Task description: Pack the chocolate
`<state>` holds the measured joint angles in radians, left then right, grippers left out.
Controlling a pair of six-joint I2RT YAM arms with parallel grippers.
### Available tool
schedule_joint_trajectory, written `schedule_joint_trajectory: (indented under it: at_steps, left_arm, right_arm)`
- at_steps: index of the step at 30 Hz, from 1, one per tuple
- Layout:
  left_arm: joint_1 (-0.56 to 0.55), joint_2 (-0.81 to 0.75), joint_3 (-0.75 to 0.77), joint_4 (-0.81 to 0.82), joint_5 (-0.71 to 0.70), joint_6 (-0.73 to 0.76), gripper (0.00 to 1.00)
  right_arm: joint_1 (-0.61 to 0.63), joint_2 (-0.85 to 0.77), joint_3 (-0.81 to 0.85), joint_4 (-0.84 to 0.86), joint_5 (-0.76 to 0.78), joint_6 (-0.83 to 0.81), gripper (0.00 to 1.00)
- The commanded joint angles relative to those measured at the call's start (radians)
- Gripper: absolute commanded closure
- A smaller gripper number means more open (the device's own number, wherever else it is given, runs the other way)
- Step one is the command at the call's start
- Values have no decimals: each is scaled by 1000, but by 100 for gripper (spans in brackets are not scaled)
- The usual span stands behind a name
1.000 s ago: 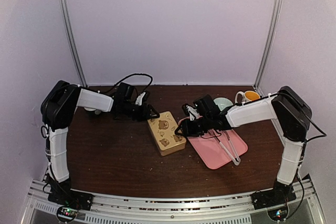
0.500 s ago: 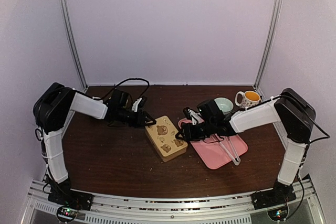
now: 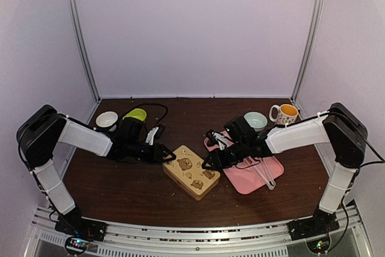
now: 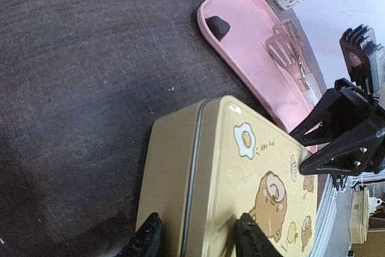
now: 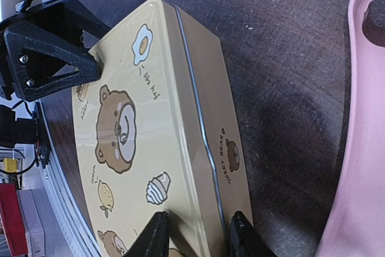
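A tan tin (image 3: 191, 171) with bear drawings lies shut at the table's middle. My left gripper (image 3: 168, 156) clamps its left end, one finger on the lid (image 4: 249, 236) and the other on the side wall, seen close in the left wrist view (image 4: 198, 236). My right gripper (image 3: 207, 162) grips the opposite end the same way (image 5: 198, 230). One dark hole sits at the corner of the pink tray (image 4: 240, 46), also seen as a dark spot (image 5: 376, 19) in the right wrist view.
The pink tray (image 3: 246, 182) right of the tin carries tongs (image 3: 264, 173). A teal bowl (image 3: 257, 120) and a mug (image 3: 284, 112) stand at the back right. A white bowl (image 3: 107, 120) and a green dish (image 3: 136, 114) stand at the back left.
My left gripper came down onto the tin's left end and narrowed on it. Both arms and the tin shifted toward the near edge, uncovering the bowls at the back left.
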<state>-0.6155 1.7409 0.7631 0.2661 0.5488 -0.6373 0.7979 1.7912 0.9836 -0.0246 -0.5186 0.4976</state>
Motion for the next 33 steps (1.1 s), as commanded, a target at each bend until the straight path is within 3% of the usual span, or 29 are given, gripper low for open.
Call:
schedule_joint_trajectory:
  at_steps: [1,8,18,24,33]
  left_arm:
    - [-81,8,-78,5,85,-73,62]
    - [-80,31,-91,-12,35,-87,72]
    - [-79,69,-51,-167,-85,-35,74]
    - [-79,76,-19,-191,-85,-19,74]
    - [-79,88,-1,-225,-103,-14,75]
  right_arm:
    - [37,71,47,-58,51,-52,68]
    - [40,138,117,-53,51,-55,68]
    - [50,174,160,-54,64,-40,68]
    - [51,203,204,-14,74,34,65]
    - [52,264,244,16,99,123,71]
